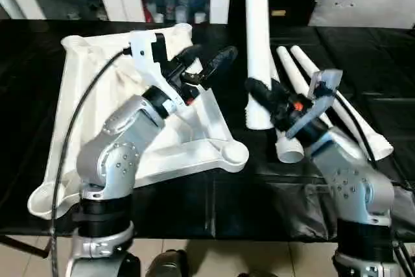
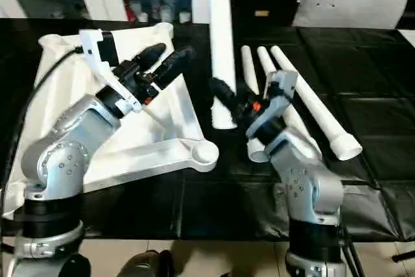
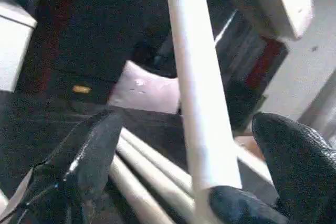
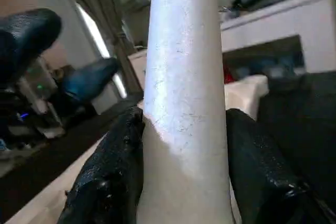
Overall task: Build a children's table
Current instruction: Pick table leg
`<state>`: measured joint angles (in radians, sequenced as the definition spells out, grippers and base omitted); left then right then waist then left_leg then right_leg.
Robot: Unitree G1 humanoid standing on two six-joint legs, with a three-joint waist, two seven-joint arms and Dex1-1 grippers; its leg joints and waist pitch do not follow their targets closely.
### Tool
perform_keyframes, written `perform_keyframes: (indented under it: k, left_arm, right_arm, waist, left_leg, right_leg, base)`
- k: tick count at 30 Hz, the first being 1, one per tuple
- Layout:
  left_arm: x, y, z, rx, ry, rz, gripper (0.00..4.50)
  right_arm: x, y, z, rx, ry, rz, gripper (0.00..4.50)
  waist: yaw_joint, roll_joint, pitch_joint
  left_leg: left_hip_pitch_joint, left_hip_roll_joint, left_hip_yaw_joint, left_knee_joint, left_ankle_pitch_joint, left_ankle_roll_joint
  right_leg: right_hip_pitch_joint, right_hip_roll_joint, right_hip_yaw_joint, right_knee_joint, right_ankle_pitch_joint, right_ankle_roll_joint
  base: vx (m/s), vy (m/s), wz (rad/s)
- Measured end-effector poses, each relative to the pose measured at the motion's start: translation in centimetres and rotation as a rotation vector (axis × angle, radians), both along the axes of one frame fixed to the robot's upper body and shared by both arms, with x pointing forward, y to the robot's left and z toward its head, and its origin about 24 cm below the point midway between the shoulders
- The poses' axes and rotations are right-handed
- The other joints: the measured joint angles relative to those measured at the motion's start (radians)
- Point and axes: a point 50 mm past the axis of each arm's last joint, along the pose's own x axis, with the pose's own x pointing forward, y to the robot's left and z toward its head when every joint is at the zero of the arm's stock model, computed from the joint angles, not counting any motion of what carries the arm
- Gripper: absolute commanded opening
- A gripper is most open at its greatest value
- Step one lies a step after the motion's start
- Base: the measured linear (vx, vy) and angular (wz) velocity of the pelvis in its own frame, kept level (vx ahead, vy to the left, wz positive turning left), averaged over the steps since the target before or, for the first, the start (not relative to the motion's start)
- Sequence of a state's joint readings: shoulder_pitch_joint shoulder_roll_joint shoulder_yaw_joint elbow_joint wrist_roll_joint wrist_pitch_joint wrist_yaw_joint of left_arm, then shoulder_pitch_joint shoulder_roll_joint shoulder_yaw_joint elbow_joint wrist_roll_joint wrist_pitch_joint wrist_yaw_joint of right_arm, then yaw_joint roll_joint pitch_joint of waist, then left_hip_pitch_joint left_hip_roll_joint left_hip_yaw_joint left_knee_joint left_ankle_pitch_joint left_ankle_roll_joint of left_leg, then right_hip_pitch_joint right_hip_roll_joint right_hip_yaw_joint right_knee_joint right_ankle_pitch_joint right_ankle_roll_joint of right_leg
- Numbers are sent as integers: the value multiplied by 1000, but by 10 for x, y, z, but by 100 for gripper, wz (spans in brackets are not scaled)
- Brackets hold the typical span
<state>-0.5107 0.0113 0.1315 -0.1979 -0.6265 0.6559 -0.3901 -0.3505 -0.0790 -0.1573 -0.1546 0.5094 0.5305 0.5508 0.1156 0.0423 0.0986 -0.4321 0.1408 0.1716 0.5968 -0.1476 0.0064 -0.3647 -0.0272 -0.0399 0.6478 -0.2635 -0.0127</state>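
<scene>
Four legs to fit, none seated yet, judging by the head views: table top (image 1: 97, 95) upside down on the black surface (image 1: 194, 199), corner sockets bare; three legs (image 1: 311, 89) lying just right of it; left gripper (image 1: 204, 63) spread wide and empty over the top; right gripper (image 1: 259, 92) clamping one upright leg (image 1: 258, 43). Left wrist: fingers (image 3: 89, 150) parted, upright leg between, untouched. Right wrist: fingers (image 4: 113, 177) pressed against both sides of that leg.
</scene>
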Motion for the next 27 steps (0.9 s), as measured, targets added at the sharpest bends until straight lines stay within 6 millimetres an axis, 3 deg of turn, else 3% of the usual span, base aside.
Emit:
perform_keyframes:
  k: [5,12,18,19,23,27]
  left_arm:
    - [-9,-6,-5,-42,27,-97,450]
    - [-12,-18,-7,-35,32,-149,450]
    - [-10,-18,-7,-60,23,-136,402]
    - [-10,-17,-6,-64,23,-134,376]
    - [-9,-15,-8,-72,29,-125,367]
    - [-7,-15,-6,-70,13,-111,326]
  right_arm:
    - [-3,5,-3,-6,-15,26,191]
    - [-9,15,-4,-72,-50,85,191]
    - [-13,21,-5,-103,-88,120,191]
    - [-14,21,-6,-105,-87,124,191]
    - [-15,23,-8,-106,-86,140,191]
    - [-16,23,-8,-119,-101,151,191]
  waist:
    - [4,10,-6]
    - [8,15,-10]
    - [9,19,-12]
    - [9,19,-13]
    - [11,19,-13]
    - [14,19,-14]
  left_leg:
    - [-4,0,0,6,0,4]
    - [-3,0,0,6,5,10]
    - [-3,0,0,6,6,10]
    - [-3,0,0,6,6,10]
    - [-4,0,1,6,7,10]
    - [-4,0,1,7,7,10]
  right_leg:
    - [0,-1,0,0,3,3]
    - [0,-1,0,-1,11,4]
    - [0,-2,0,-1,15,5]
    - [0,-2,0,-1,16,5]
    - [0,-2,0,-1,17,5]
    - [0,-2,0,-1,17,5]
  base:
    - [0,0,0]
    - [0,0,0]
    - [0,0,0]
    - [0,0,0]
    - [0,0,0]
    - [0,0,0]
